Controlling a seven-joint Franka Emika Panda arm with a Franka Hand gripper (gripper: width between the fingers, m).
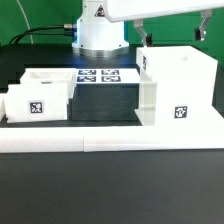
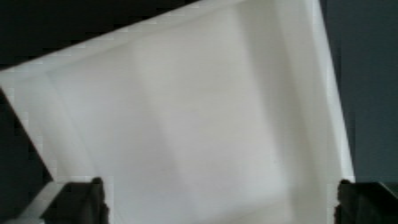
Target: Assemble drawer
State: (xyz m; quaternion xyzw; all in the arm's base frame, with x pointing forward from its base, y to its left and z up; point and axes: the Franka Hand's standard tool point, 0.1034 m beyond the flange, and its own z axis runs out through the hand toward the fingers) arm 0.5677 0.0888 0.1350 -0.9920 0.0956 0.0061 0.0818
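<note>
The tall white hollow shell (image 1: 182,88) of the drawer stands upright at the exterior view's right, open at the top, with a tag on its front. A small white tray (image 1: 40,100) with a tag stands at the left, and a second tray's rim (image 1: 50,74) shows behind it. My gripper (image 1: 172,33) hangs just above the shell's top, jaws wide apart. In the wrist view, the gripper (image 2: 221,205) has both dark fingertips (image 2: 75,200) at the frame's edge. A broad white shell panel (image 2: 196,110) fills the space between and beyond them.
The marker board (image 1: 106,76) lies flat between the trays and the shell, in front of the robot base (image 1: 98,35). The long low white border rail (image 1: 110,137) runs across the middle of the table. The table is black.
</note>
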